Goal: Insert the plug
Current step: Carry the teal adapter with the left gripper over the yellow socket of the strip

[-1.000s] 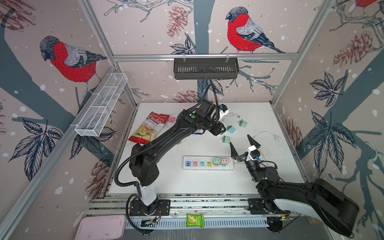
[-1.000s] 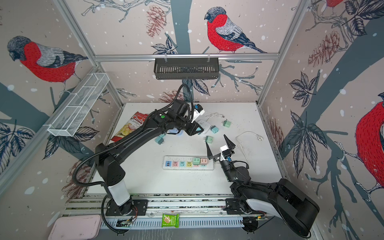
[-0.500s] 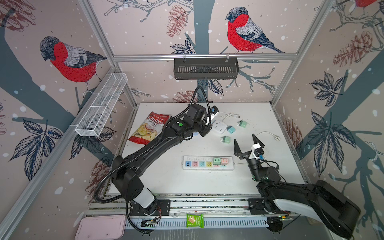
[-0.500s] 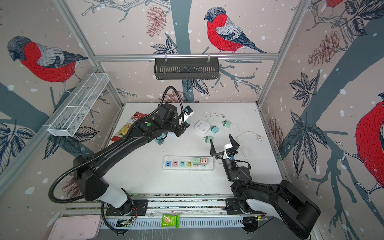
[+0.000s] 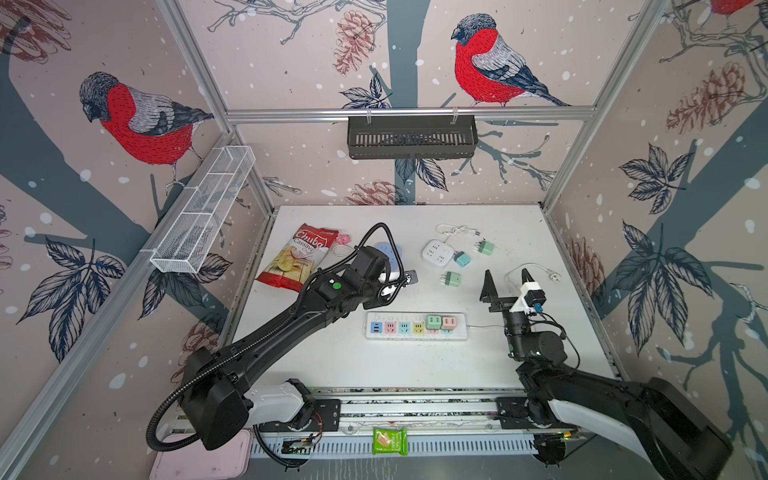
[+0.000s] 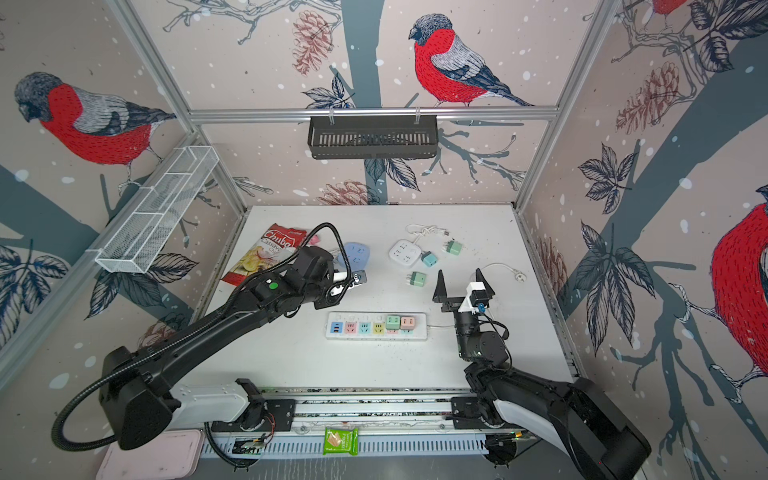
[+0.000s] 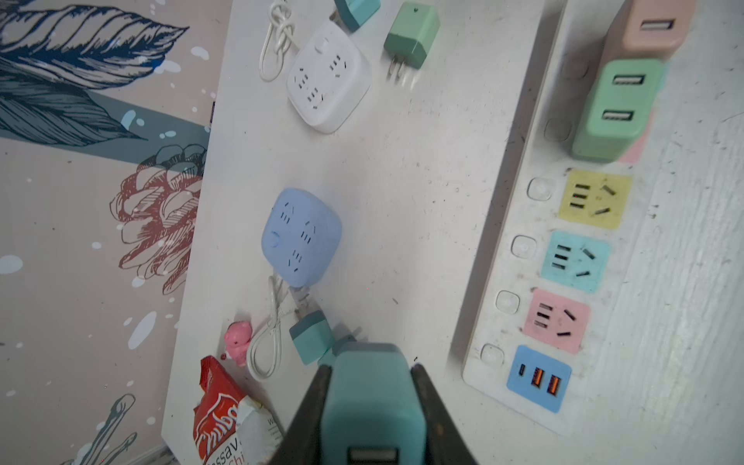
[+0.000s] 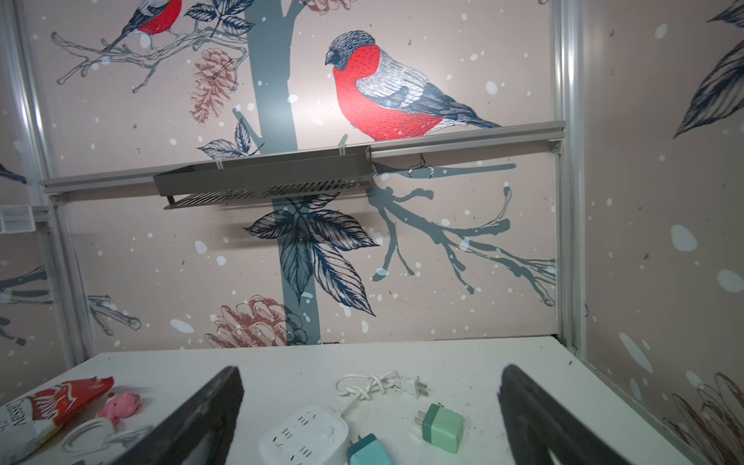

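Gripping a teal plug (image 7: pixel 372 406), your left gripper (image 7: pixel 370 368) is clamped on its sides above the tabletop (image 7: pixel 402 181), near the blue USB end of the power strip (image 7: pixel 507 273); plug not in any socket. Your right gripper (image 5: pixel 507 272) hangs with jaws spread wide, empty, off the strip's corded end, green adapter (image 5: pixel 434 322) and pink adapter (image 5: pixel 449 322) seated at that end

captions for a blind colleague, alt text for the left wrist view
The left gripper is shut on a teal plug adapter over a white table. Nearby, a power strip holds a green adapter and a pink adapter, with three sockets free.
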Robot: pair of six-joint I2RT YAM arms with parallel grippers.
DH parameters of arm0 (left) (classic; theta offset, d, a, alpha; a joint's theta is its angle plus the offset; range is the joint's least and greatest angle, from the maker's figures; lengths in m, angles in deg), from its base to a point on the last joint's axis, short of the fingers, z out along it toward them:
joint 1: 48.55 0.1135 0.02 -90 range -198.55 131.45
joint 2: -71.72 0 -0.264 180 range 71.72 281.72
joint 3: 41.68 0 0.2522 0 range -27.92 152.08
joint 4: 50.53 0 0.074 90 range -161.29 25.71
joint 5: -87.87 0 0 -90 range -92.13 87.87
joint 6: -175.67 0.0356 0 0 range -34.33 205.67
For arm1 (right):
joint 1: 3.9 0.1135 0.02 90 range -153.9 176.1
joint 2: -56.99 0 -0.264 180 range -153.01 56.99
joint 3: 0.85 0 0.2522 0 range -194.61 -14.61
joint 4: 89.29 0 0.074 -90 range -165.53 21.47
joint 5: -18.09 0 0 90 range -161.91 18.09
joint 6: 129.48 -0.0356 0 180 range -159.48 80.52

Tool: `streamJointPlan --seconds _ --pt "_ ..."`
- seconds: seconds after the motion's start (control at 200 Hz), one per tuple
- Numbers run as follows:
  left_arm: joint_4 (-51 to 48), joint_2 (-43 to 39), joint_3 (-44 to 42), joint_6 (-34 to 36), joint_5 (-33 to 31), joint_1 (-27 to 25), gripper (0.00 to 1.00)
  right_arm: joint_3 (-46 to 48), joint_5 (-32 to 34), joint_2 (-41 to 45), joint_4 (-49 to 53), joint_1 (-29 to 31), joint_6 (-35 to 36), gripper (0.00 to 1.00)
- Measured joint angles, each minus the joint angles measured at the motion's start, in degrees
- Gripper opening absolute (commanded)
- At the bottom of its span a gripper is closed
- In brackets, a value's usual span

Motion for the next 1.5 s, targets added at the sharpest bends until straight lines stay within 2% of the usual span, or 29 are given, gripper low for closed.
streamJointPlan --seconds 0.145,0.295,0.42,0.685,1.041,1.501 --pt "-0.24 1.25 0.44 0.48 5.16 0.22 0.00 0.00 1.51 6.75 11.69 -5.95 -6.67 1.00" --pt "-0.24 2.01 0.11 0.48 8.48 -0.39 0.00 0.00 1.86 13.64 16.94 -10.80 -13.00 1.00" --pt "-0.46 4.94 0.28 0.46 9.94 -3.41 0.00 0.00 0.94 17.40 20.09 -13.99 -16.46 1.00" --pt "-0.92 11.74 1.66 -0.02 12.50 -6.43 0.00 0.00 -2.82 16.92 22.75 -16.92 -20.55 1.00" --pt "-1.77 20.44 6.25 -1.70 15.45 -9.29 0.00 0.00 -4.46 16.68 23.69 -18.14 -21.92 1.00" --pt "0.44 19.30 1.66 -4.68 16.37 -10.73 0.00 0.00 -5.57 13.46 23.61 -20.00 -23.71 1.00"
